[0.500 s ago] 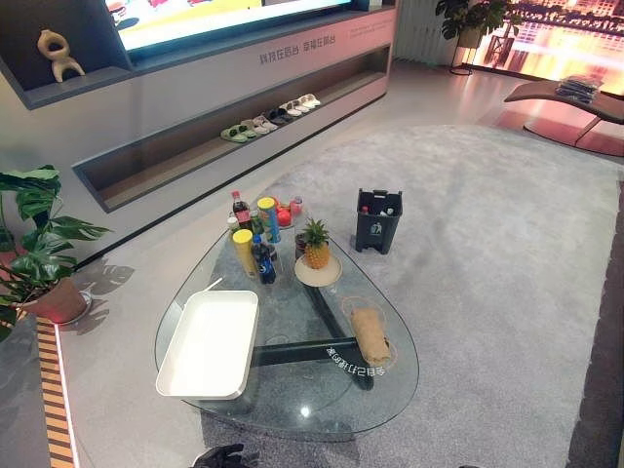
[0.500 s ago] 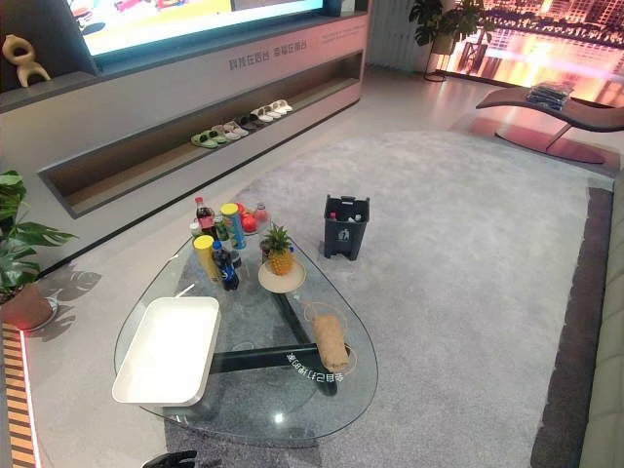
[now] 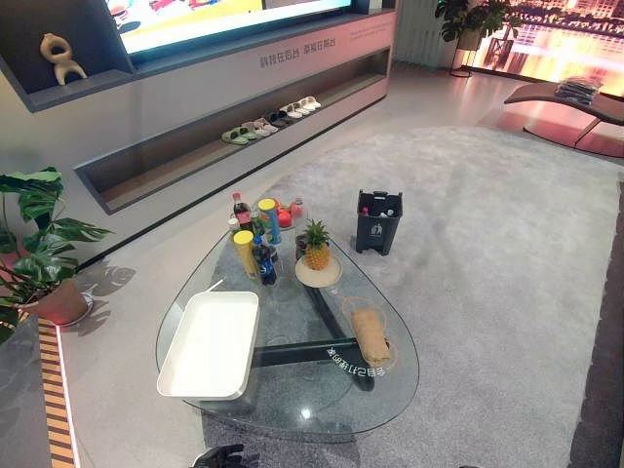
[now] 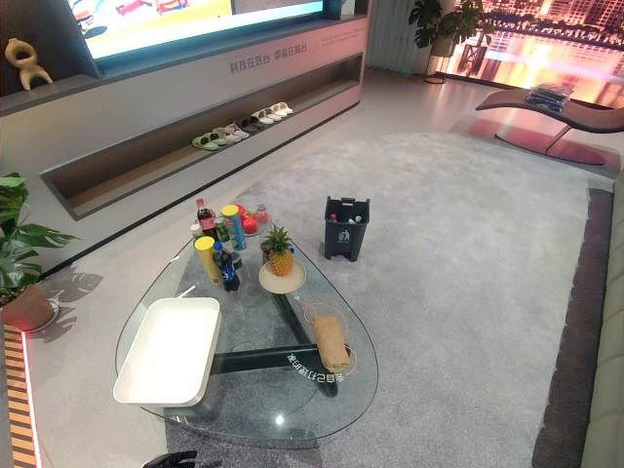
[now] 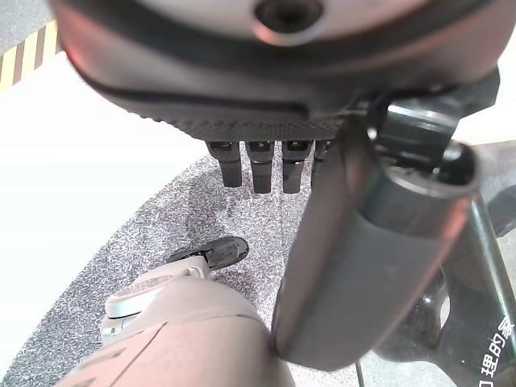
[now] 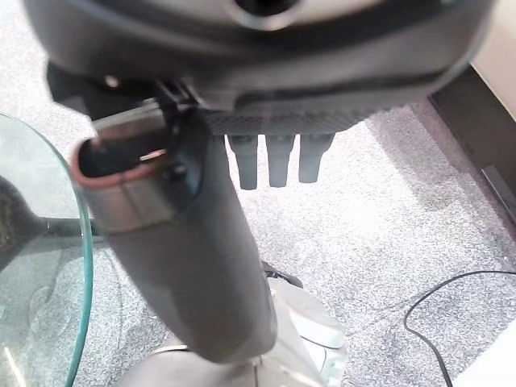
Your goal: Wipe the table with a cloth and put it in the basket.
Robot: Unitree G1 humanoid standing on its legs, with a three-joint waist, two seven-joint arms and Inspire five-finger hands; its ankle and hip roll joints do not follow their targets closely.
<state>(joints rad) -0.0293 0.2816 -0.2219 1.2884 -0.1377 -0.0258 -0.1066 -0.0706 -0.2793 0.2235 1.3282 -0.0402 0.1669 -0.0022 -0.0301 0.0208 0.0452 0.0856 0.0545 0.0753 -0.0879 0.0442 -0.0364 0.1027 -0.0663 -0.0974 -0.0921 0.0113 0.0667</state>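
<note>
Cloth lay rolled on the glass table, apart from the white basket. Left hand and right hand hung relaxed, empty. Wiping and stowing both looked undone.

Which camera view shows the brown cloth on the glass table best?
The left eye view: the brown cloth lies whole and uncovered on the glass table. The right eye view shows it just as whole. The wrist views face carpet and the table's edge.

Brown cloth on glass table, white basket
</note>
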